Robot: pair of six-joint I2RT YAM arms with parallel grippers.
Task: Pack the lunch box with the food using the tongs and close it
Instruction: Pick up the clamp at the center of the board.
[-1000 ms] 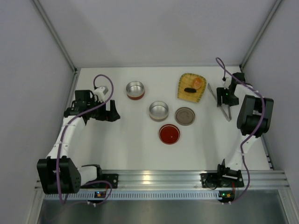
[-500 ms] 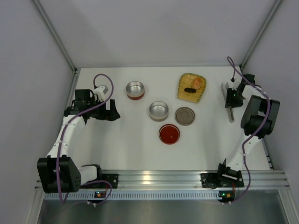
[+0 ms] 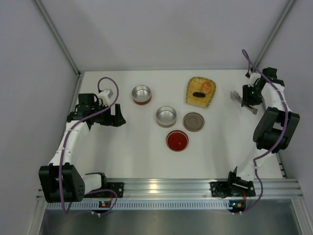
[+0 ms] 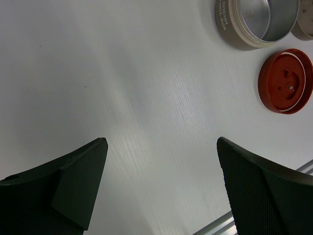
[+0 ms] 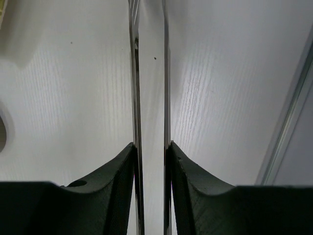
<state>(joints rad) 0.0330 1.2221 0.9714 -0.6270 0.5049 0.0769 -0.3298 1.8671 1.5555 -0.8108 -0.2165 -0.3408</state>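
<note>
The slim metal tongs [image 3: 235, 95] are at the far right of the table, and my right gripper [image 3: 248, 101] is shut on them. In the right wrist view its pads press the two thin arms of the tongs [image 5: 133, 73] from outside, the gripper [image 5: 150, 144] holding them squeezed narrow above the white table. The food lies on a yellow woven tray [image 3: 192, 101]: an orange chunk [image 3: 207, 87] and a black piece [image 3: 198, 94]. The lunch box tins [image 3: 166, 116] [image 3: 142, 94] stand open mid-table. My left gripper [image 3: 117, 117] [image 4: 161, 140] hangs open over bare table.
A grey lid [image 3: 193, 121] and a red lid [image 3: 177, 140] lie beside the middle tin. The left wrist view shows that tin's wall [image 4: 230, 29] and the red lid [image 4: 286, 81]. The enclosure's right wall and rail [image 5: 288, 122] run close to the tongs.
My right gripper closed on the tongs and carried them toward the back right, turning them. The left arm has not moved.
</note>
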